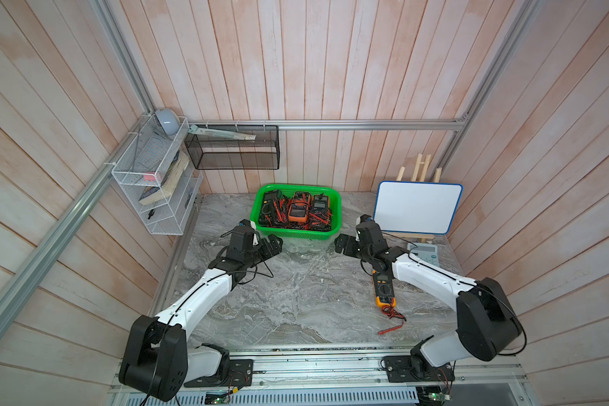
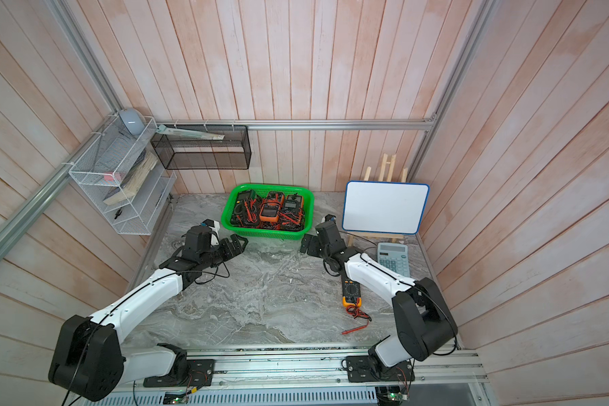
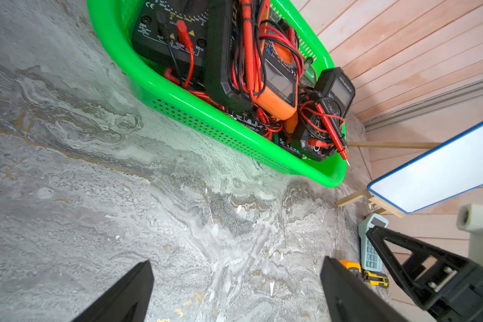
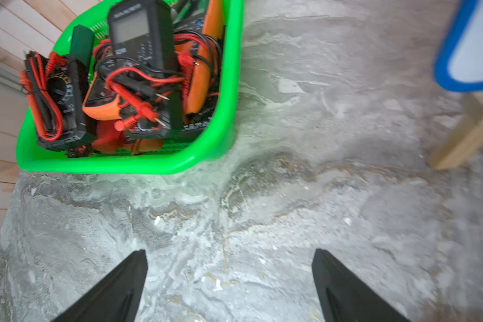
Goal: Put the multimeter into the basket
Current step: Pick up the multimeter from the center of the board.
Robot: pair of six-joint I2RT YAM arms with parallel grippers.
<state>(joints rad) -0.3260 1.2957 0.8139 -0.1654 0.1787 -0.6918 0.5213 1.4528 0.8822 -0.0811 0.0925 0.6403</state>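
A yellow-and-black multimeter [image 1: 384,290] is being shown lying flat on the marble bench [image 1: 296,302], toward the bench's right edge and well apart from the basket [image 1: 289,233]. Its far end is being covered by the right arm [image 1: 429,277], which is reaching over it, and nothing is gripping it. Its red and black leads [image 1: 392,313] are being seen bunched at its near end, and one red probe [image 1: 389,329] is lying loose nearer the bench's front edge.

The bright green basket is being shown standing at the middle of the bench's back edge. It is being crowded by several other meters [image 1: 297,212], orange, black and dark green, tangled with red and black wires.

The left gripper [image 1: 276,246] is being held low over bare bench just beside the basket's front left corner. Its jaws are being shown spread wide in the left wrist view, with only marble between them. The right gripper [image 1: 339,245] is being held just beside the basket's front right corner. Its jaws are likewise released and spread wide in the right wrist view, with nothing grasped.

A blue-framed whiteboard [image 1: 417,207] is being propped on a wooden easel in the bench's back right corner. A pale calculator [image 1: 424,253] is lying in front of it along the right edge, near the multimeter.
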